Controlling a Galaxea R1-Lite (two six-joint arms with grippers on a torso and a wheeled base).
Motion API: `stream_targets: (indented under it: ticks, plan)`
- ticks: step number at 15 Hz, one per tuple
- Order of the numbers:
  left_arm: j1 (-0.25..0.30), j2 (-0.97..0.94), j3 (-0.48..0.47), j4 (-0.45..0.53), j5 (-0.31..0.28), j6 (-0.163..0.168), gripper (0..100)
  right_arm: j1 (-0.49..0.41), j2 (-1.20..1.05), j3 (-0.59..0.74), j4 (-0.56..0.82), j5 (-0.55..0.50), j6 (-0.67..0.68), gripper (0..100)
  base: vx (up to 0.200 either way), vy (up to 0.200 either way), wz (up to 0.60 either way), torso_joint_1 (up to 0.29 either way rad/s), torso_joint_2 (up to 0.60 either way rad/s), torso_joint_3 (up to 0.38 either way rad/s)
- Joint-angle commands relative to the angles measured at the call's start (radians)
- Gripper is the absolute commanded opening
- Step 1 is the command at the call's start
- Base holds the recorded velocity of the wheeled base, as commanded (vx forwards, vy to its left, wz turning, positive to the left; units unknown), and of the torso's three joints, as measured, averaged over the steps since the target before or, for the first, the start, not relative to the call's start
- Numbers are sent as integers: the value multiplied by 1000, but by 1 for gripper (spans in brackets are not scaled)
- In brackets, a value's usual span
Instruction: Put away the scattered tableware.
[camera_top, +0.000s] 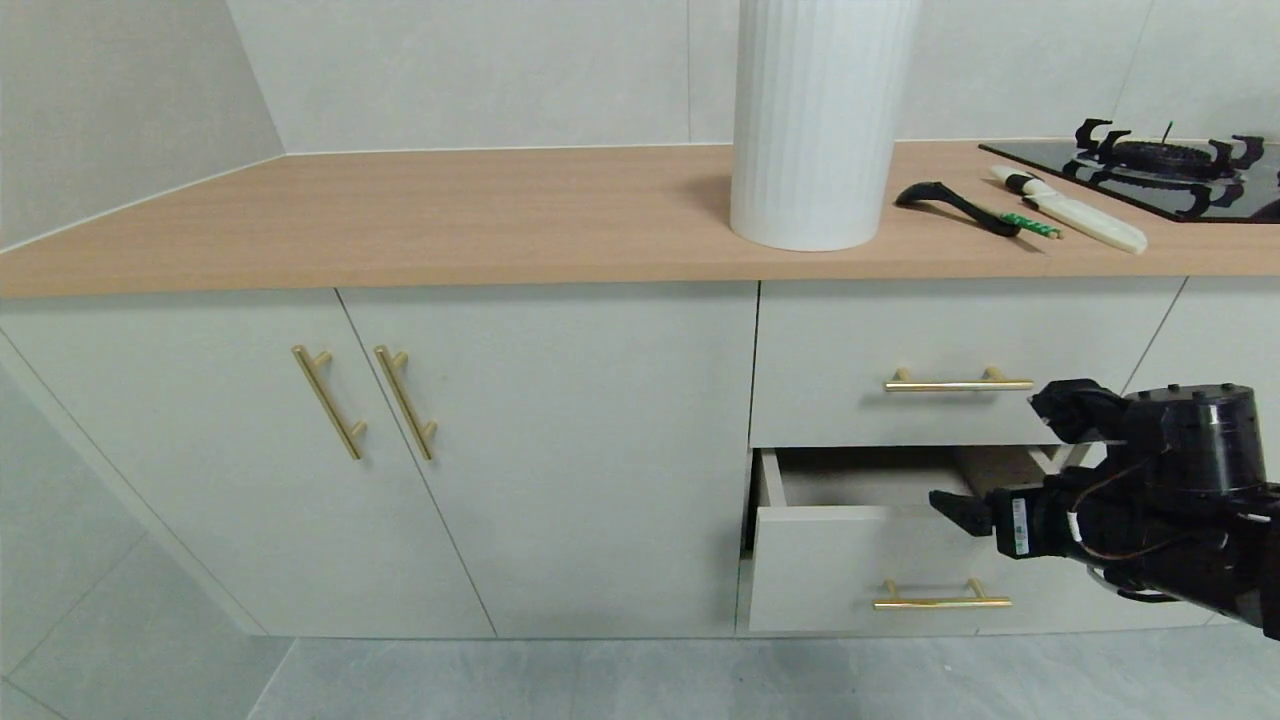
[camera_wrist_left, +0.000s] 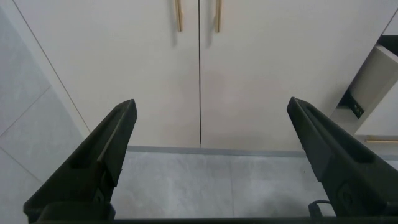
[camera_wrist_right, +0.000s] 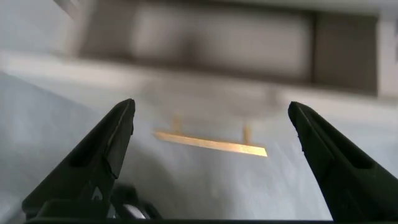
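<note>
Claws both spread: right claw (camera_top: 990, 455) before the open drawer (camera_top: 830, 570), left claw (camera_wrist_left: 211, 109) facing cupboard doors (camera_wrist_left: 261, 74). Black scoop (camera_top: 955, 207) and white knife (camera_top: 1075, 215) lie near the right end of the bench (camera_top: 450, 220).

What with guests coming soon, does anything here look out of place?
Yes. The lower drawer stands pulled open, while the upper drawer is shut. On the countertop, a black utensil, a green stick and a white utensil lie loose at odd angles beside the hob.
</note>
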Motion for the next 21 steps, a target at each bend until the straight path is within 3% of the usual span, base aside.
stream_targets:
  ticks: [1,9,21]
  plan:
    - [0,1,0,0,0,0,100,6,4,4,-43,-2,5,100,0,0,0,0,0,0]
    - [0,1,0,0,0,0,100,6,308,21,-461,-115,44,100,0,0,0,0,0,0]
    - [0,1,0,0,0,0,100,9,364,37,-491,-118,40,100,0,0,0,0,0,0]
